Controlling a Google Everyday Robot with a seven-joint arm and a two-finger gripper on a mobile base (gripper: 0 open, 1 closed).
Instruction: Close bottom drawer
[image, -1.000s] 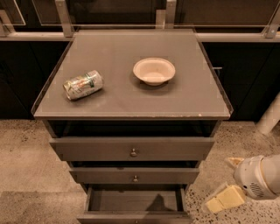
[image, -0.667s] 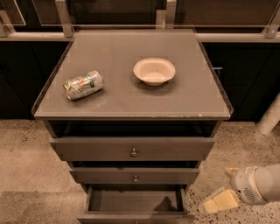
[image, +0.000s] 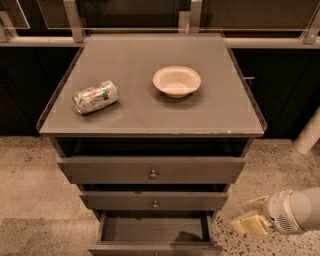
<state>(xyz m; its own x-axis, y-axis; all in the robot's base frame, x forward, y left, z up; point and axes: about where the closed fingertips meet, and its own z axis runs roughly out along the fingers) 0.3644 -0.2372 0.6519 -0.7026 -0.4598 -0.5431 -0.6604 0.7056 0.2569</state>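
**A:** Nearest first. Where is the gripper?

**B:** The gripper (image: 241, 215) is low on the right, above the floor and just beside the bottom drawer (image: 155, 232), to the right of its pulled-out side. Its fingers (image: 250, 225) are spread apart and hold nothing.

**A:** And the drawer itself?

**B:** It's pulled well out at the foot of the cabinet. Its front runs along the lower edge of the view and only the top of its knob can be seen.

**A:** So how should it be closed?

**B:** I'd bring the gripper round in front of the drawer face, near the centre, then push straight back toward the cabinet. Pushing off-centre could skew the drawer on its runners. The fingers should stay outside the box so they don't get trapped.

**A:** What's above it?

**B:** The middle drawer (image: 154, 201) and the top drawer (image: 152, 170) both stand slightly out, so the arm should stay low to avoid nudging them.

**A:** Farther back?

**B:** On the desk (image: 135, 117) there's a crushed can (image: 96, 97) on its side and a pale bowl (image: 176, 81), well apart.
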